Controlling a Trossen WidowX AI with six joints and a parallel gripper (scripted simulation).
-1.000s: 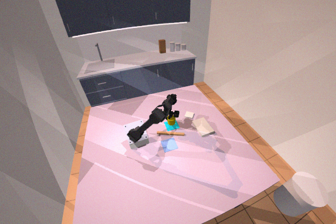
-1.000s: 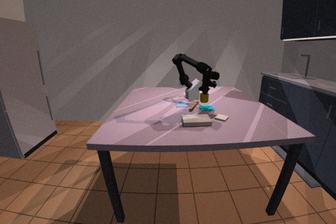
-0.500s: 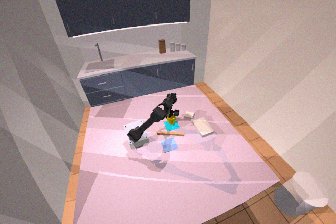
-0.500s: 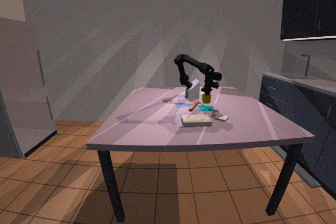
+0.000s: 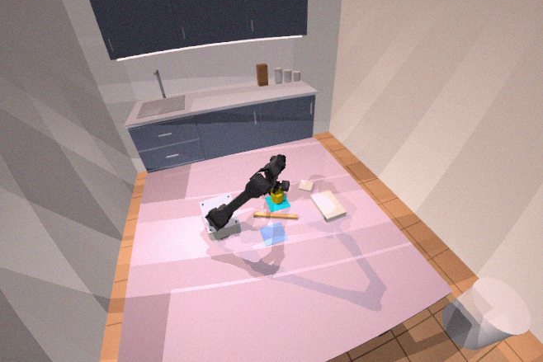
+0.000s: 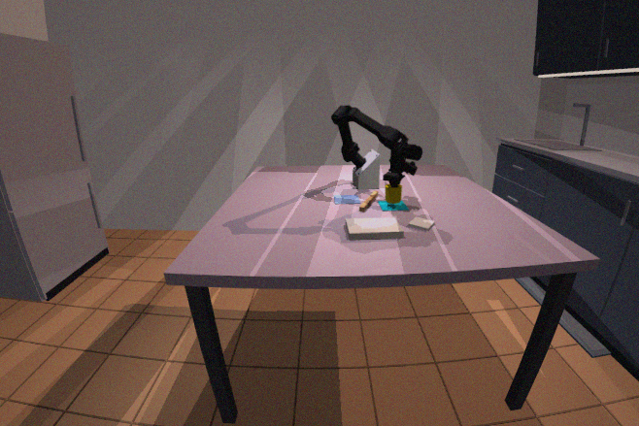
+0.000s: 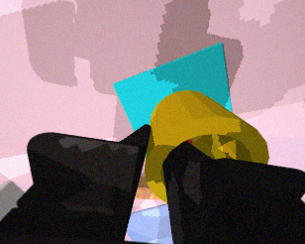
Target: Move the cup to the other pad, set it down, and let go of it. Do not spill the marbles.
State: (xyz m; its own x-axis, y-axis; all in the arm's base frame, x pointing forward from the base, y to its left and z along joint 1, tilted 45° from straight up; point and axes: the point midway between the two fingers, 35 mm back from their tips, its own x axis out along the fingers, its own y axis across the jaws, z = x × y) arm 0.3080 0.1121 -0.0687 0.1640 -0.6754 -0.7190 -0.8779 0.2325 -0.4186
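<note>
Top high, exterior frontal – wrist close-up

Wooden stick (image 5: 275,215), pale slab (image 5: 328,204), small tile (image 5: 305,185), bin (image 5: 486,312), fridge (image 6: 41,168), sink (image 5: 161,105).

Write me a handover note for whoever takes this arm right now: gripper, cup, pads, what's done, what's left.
Gripper: shut on the yellow cup's rim.
Cup: upright over the cyan pad; whether its base touches the pad cannot be told.
Light blue pad: bare, across the wooden stick.
Marbles: a red one shows inside the cup; none seen on the table.
Done: carry to the cyan pad.
Left: confirm it is seated, open, retreat straight up.
</note>
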